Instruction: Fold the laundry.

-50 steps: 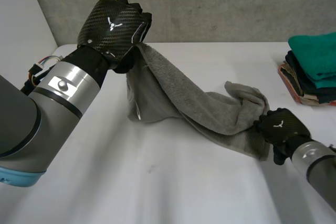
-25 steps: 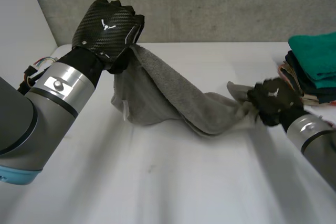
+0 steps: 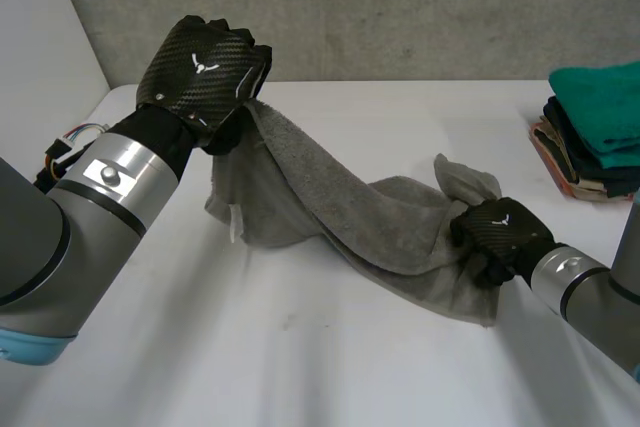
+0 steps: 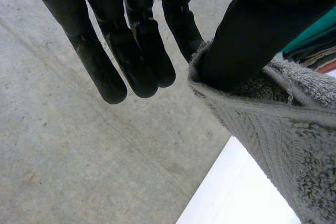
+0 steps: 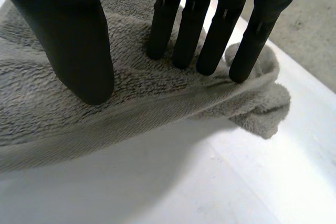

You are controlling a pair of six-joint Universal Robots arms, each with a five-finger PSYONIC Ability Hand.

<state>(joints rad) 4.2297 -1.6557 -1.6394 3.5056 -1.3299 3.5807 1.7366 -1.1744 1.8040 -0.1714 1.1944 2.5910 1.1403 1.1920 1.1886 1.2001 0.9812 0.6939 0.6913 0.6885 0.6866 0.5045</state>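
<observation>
Grey towel (image 3: 340, 212) spans the worktop (image 3: 300, 367), long axis running from upper left to lower right in the head view. Left hand (image 3: 200, 72) pinches the raised upper-left end. Right hand (image 3: 495, 237) grips the lower-right end, down near the worktop.

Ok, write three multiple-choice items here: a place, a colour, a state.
1. Where on the white table is the stack of folded cloths?
A) its left side
B) its right side, past the black right hand
C) its middle

2. The stack's top cloth is
A) teal
B) red
C) white

3. The grey terry towel is
A) folded flat
B) lying untouched
C) stretched between both hands, the black left hand's end raised

1 B: it sits by the right edge.
2 A: teal lies on top.
3 C: each hand pinches an end.
</observation>
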